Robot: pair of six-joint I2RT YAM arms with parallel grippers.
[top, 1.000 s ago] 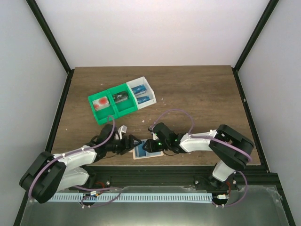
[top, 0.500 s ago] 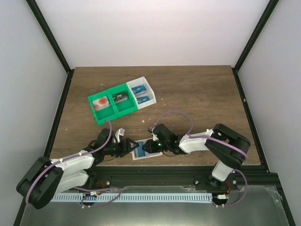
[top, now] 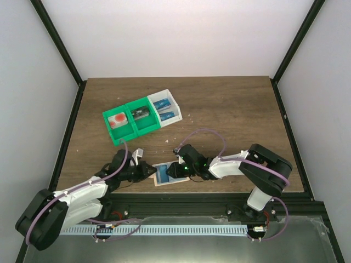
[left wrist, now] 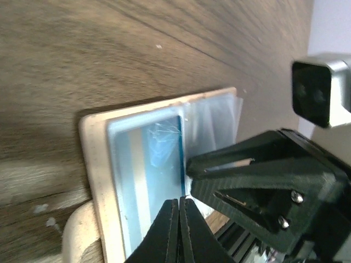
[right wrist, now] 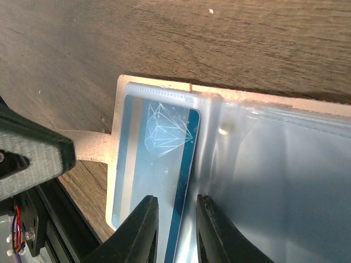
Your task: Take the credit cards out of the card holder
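Note:
The card holder (top: 168,175) lies open near the table's front edge, tan-edged (left wrist: 92,164) (right wrist: 117,109), with a clear sleeve. A blue credit card (left wrist: 153,159) (right wrist: 159,159) sits inside that sleeve. My left gripper (top: 151,171) (left wrist: 180,201) is shut at the holder's left side, its tips over the card's edge; nothing shows between the jaws. My right gripper (top: 174,169) (right wrist: 174,205) comes in from the right, its jaws a little apart and straddling the card's long edge over the sleeve. Its black fingers (left wrist: 247,159) show in the left wrist view. Two more blue cards (top: 164,108) lie in the white bin.
A green bin (top: 117,136) at the back left holds a red-orange item (top: 118,120) and a dark item (top: 141,113). The white bin (top: 174,103) adjoins it on the right. The holder's tan tab (right wrist: 88,150) sticks out toward the left arm. The table's front edge runs just below the holder.
The left gripper's jaws have closed from wide open to shut, and it has slid slightly left and toward the front edge. The right gripper and the holder have stayed put.

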